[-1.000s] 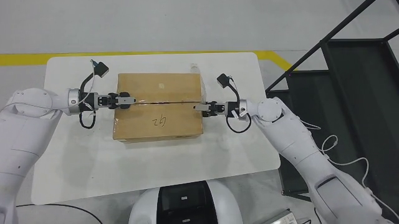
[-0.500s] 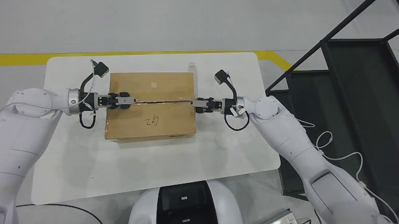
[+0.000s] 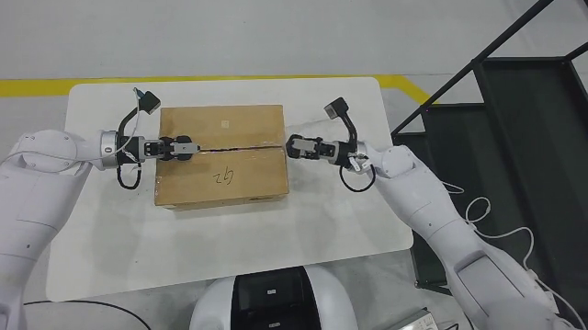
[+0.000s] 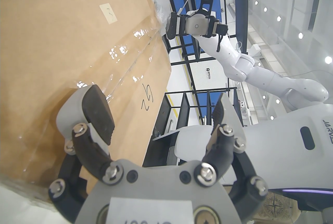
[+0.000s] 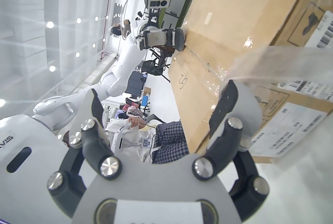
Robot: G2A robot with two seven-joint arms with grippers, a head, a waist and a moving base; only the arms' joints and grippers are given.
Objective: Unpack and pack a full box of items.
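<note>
A brown cardboard box (image 3: 220,155) sealed with clear tape along its top seam lies on the white table (image 3: 349,220). My left gripper (image 3: 184,146) sits over the box's left end, open, with one pad (image 4: 98,110) resting on the box (image 4: 65,27) top by the seam. My right gripper (image 3: 294,146) is at the box's right end, also open. In the right wrist view, a loose strip of clear tape (image 5: 275,58) lifts off the box (image 5: 234,27) beside one fingertip (image 5: 229,102). Each wrist view shows the other gripper at the far end, the right gripper (image 4: 173,26) and the left gripper (image 5: 179,39).
Bare table surface lies in front of the box and to both sides. A black metal stair frame (image 3: 514,119) stands just right of the table. A yellow floor line (image 3: 230,80) runs behind the table's far edge.
The box has slid a little to the left on the table with the right gripper at its end. The right wrist has risen slightly. The left arm has stayed put.
</note>
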